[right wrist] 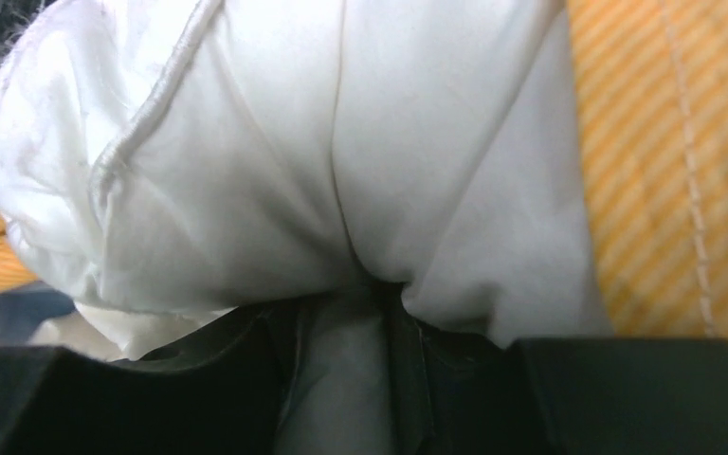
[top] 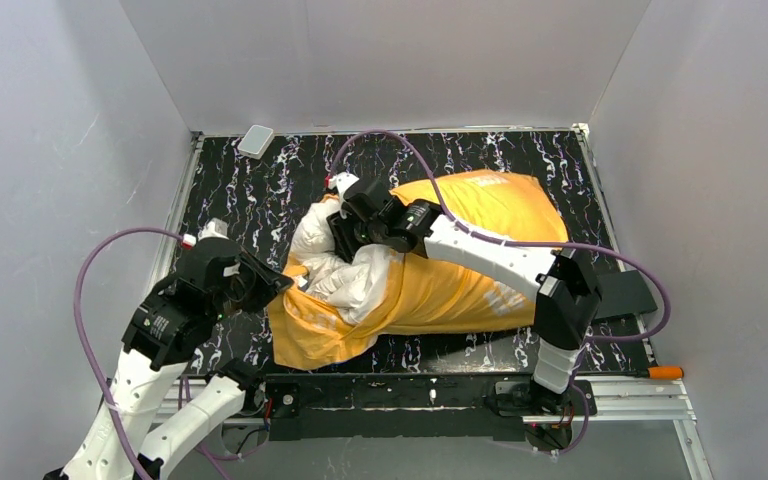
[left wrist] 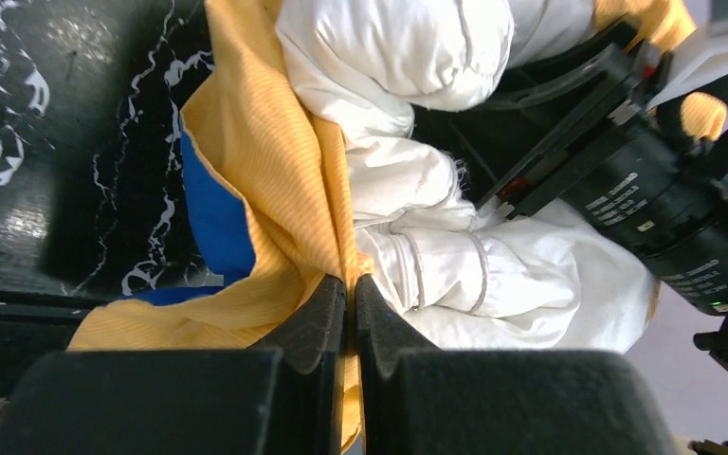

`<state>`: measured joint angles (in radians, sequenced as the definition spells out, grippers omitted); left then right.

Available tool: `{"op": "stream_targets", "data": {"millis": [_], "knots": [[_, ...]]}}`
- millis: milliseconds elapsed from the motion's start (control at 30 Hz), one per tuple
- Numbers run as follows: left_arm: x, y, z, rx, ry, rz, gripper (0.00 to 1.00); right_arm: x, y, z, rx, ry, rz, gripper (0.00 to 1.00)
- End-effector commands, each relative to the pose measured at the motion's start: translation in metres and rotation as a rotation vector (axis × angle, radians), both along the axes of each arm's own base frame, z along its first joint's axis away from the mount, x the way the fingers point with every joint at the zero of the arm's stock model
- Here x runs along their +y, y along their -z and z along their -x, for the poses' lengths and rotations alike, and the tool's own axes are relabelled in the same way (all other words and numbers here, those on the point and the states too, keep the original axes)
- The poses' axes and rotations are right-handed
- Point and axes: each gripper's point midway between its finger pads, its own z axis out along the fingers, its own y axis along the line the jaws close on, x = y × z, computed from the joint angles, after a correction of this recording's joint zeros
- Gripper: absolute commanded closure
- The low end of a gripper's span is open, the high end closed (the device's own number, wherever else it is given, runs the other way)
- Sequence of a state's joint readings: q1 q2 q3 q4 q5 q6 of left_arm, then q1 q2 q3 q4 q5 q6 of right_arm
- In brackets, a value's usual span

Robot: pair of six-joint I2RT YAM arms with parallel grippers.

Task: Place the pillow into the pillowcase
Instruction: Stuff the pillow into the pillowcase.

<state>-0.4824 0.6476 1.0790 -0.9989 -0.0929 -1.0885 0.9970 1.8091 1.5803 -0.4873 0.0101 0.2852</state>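
Observation:
The pillowcase (top: 460, 295) lies across the black marbled table with its orange-yellow side out. The white pillow (top: 345, 268) bulges out of its left opening, and the rest is hidden inside. My left gripper (left wrist: 351, 284) is shut on the pillowcase's yellow edge (left wrist: 265, 171), right beside the pillow (left wrist: 493, 284). A strip of the blue side (left wrist: 213, 218) shows under the flap. My right gripper (top: 345, 235) presses into the exposed pillow end. In the right wrist view a fold of the pillow (right wrist: 275, 161) is pinched in my right gripper (right wrist: 355, 303), with the pillowcase (right wrist: 664, 161) to the right.
A small white box (top: 256, 140) sits at the back left corner. A black flat plate (top: 625, 295) lies by the right arm, and an orange-handled tool (top: 665, 372) rests on the front rail. Grey walls enclose three sides. Purple cables loop over both arms.

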Motion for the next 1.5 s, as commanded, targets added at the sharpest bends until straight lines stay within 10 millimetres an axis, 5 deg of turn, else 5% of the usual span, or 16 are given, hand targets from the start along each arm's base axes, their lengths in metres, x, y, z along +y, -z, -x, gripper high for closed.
{"op": "stream_targets", "data": {"millis": [0,167,300,600,733,900,1033,1267,1467], "knots": [[0.059,-0.094,-0.02,-0.342,-0.235,-0.104,1.0,-0.214,0.112,0.034,0.233,0.127,0.876,0.55],[0.045,-0.121,-0.032,-0.443,-0.198,-0.045,1.0,-0.22,0.117,0.041,0.256,0.092,0.903,0.59],[0.013,-0.128,-0.045,-0.446,-0.09,0.036,1.0,-0.194,0.121,0.052,0.307,0.0,0.856,0.72],[-0.01,-0.13,-0.064,-0.426,0.0,0.017,1.0,-0.147,0.128,0.115,0.627,-0.171,0.607,0.92],[-0.027,-0.084,-0.052,-0.272,0.099,0.026,0.99,-0.137,0.11,0.097,0.551,-0.143,0.576,0.88],[-0.039,-0.001,-0.018,-0.028,0.168,0.081,0.52,-0.106,0.046,0.074,0.426,-0.158,0.438,0.71],[-0.05,0.045,0.0,0.101,0.202,0.146,0.36,-0.092,-0.006,0.063,0.332,-0.165,0.33,0.54],[-0.093,0.077,0.0,0.237,0.308,0.34,0.33,-0.096,-0.039,0.074,0.32,-0.149,0.256,0.35],[-0.115,0.114,0.008,0.424,0.329,0.37,0.43,-0.092,-0.058,0.077,0.328,-0.118,0.197,0.34]]}}
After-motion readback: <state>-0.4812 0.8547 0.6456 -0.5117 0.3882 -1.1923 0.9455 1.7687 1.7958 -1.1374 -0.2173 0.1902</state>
